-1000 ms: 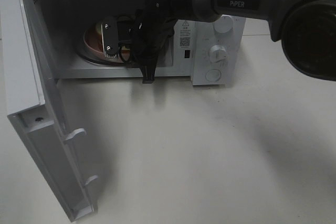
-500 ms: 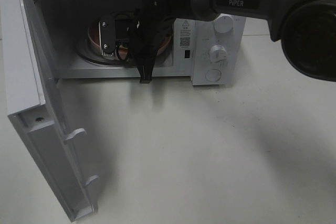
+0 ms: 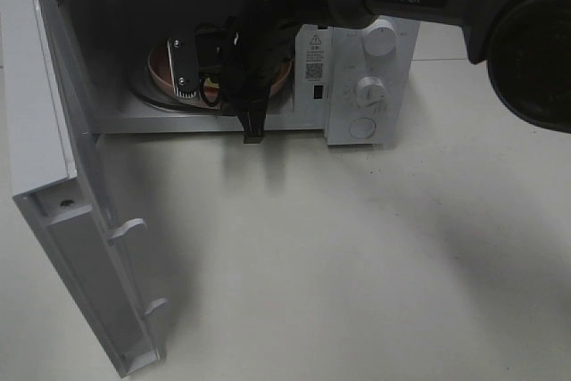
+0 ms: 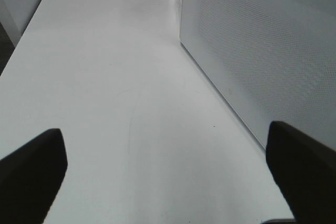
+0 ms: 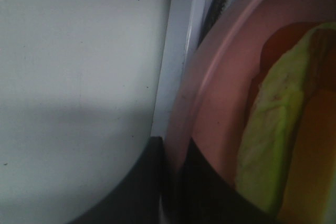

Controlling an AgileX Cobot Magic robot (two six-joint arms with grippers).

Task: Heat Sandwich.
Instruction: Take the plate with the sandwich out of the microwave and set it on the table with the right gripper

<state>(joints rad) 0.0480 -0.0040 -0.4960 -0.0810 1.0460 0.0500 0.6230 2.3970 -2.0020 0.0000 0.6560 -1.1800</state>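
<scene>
The sandwich (image 5: 273, 140) lies on a round pink plate (image 5: 210, 93) and shows pale yellow-green filling and an orange crust. The plate (image 3: 165, 73) sits inside the open microwave (image 3: 370, 86), mostly hidden behind the right arm. My right gripper (image 3: 251, 124) reaches into the opening. In the right wrist view the right gripper (image 5: 173, 182) is shut on the plate's near rim, just over the microwave's front sill. My left gripper (image 4: 168, 171) is open over bare table beside a perforated white panel (image 4: 262, 61), with nothing between its fingers. It does not show in the exterior view.
The microwave door (image 3: 53, 176) stands swung wide open on the left and reaches toward the table's front. The control panel with its knobs (image 3: 368, 91) is to the right of the cavity. The white table (image 3: 357, 265) stretches in front.
The right gripper has closed onto the plate's rim. The plate and the right arm have shifted slightly inside the microwave opening. The left gripper has not moved.
</scene>
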